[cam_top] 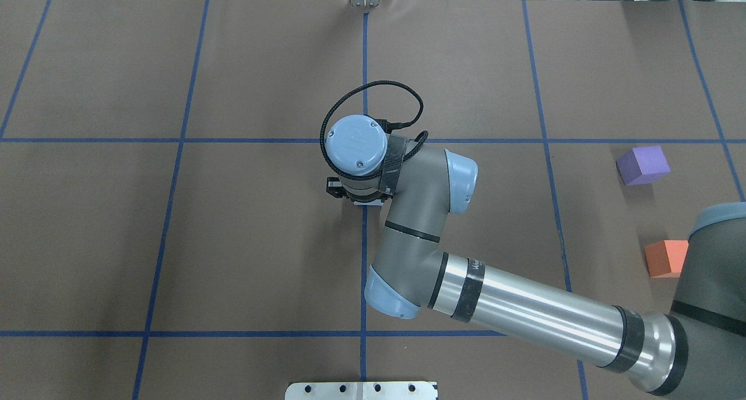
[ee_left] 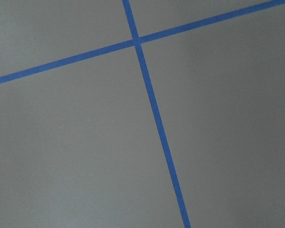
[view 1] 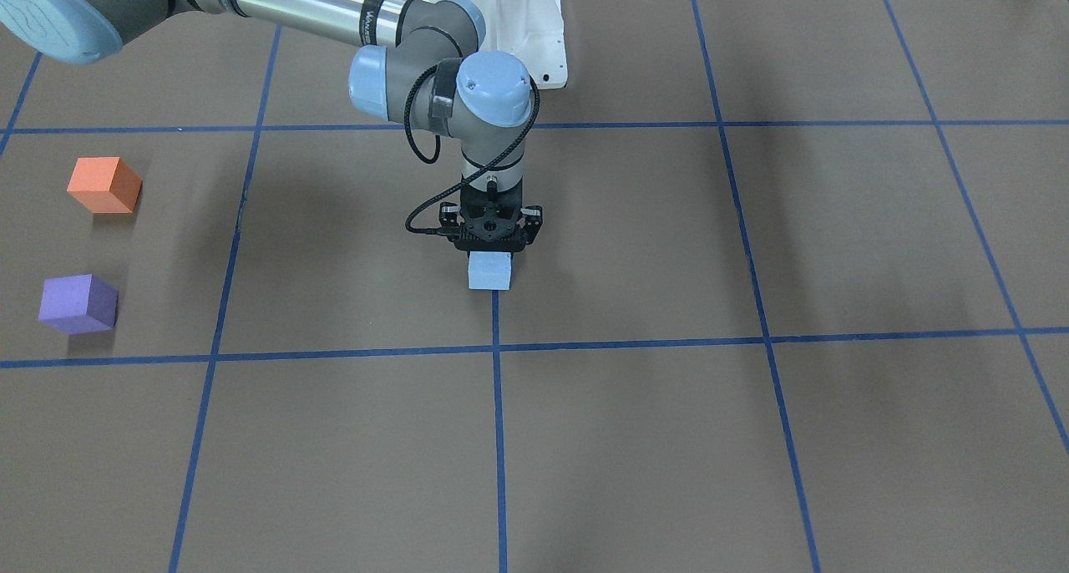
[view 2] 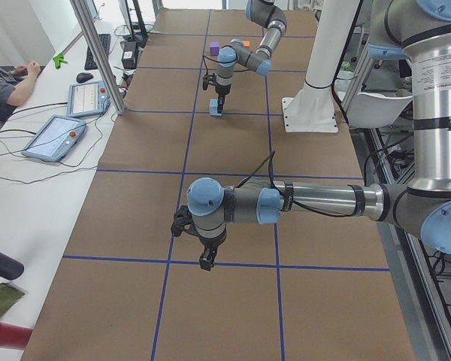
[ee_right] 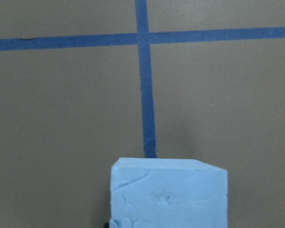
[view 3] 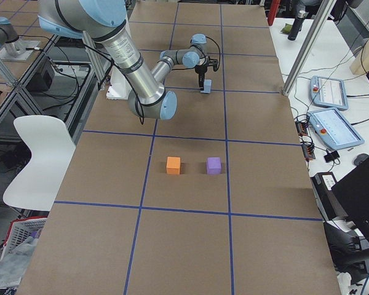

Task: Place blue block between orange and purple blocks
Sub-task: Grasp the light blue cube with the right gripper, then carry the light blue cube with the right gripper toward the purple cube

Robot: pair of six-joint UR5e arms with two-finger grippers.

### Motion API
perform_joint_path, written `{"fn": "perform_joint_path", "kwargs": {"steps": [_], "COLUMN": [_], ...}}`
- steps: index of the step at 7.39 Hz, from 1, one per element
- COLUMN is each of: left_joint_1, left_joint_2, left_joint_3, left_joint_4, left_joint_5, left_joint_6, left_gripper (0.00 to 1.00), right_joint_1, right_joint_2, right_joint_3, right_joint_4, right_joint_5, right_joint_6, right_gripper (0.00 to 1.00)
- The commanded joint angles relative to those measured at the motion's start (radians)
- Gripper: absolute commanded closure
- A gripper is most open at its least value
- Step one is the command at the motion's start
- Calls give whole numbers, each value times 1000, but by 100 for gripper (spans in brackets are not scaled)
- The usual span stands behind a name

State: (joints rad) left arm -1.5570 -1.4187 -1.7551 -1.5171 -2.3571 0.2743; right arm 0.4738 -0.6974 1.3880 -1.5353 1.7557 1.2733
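Observation:
The light blue block (view 1: 490,271) sits at the table's middle on a blue tape line, at or just above the surface. My right gripper (view 1: 491,254) stands straight down on it, and its jaws look shut on the block, though the fingers are mostly hidden. The block fills the bottom of the right wrist view (ee_right: 168,194). The orange block (view 1: 104,185) and the purple block (view 1: 77,304) stand apart with a gap between them, far to my right. My left gripper (view 2: 205,263) hangs over bare table, and I cannot tell whether it is open or shut.
Brown paper with a blue tape grid (view 1: 496,349) covers the table. The robot's white base (view 1: 534,30) stands behind the right gripper. The right arm's long forearm (cam_top: 524,312) stretches across the near right of the table. Operator tablets (view 2: 56,137) lie beyond the far edge.

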Motion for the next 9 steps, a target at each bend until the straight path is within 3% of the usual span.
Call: {"fn": "perform_joint_path", "kwargs": {"steps": [1,3,4,5,6,7,9], "left_joint_1": [0,-2,-2,-2,-2,-2,-2], "left_joint_2": [15,15,17,17,17,17,18], "left_joint_3": [-1,-21,-29,-32,-34,-37,-41], "left_joint_4": [0,-47,-48,-48,-48,-48,-48], "left_joint_5": [-1,2,1,1,1,1,1], "left_joint_6": [-7,-87,-87,-87,-87,-87,-90], "left_gripper": [0,0,0,0,0,0,0], "right_joint_1": [73,174,259,310,347,406,469], "right_joint_2": [-57,-245,-302,-370,-519,-615,-803], "right_joint_3": [92,318,410,495,588,614,678], "right_joint_4": [-6,-37,-116,-158,-152,-143,-141], "right_joint_5": [86,173,253,278,304,352,358], "right_joint_6": [-46,-147,-245,-334,-418,-434,-530], "right_gripper": [100,100,100,100,100,100,100]}}
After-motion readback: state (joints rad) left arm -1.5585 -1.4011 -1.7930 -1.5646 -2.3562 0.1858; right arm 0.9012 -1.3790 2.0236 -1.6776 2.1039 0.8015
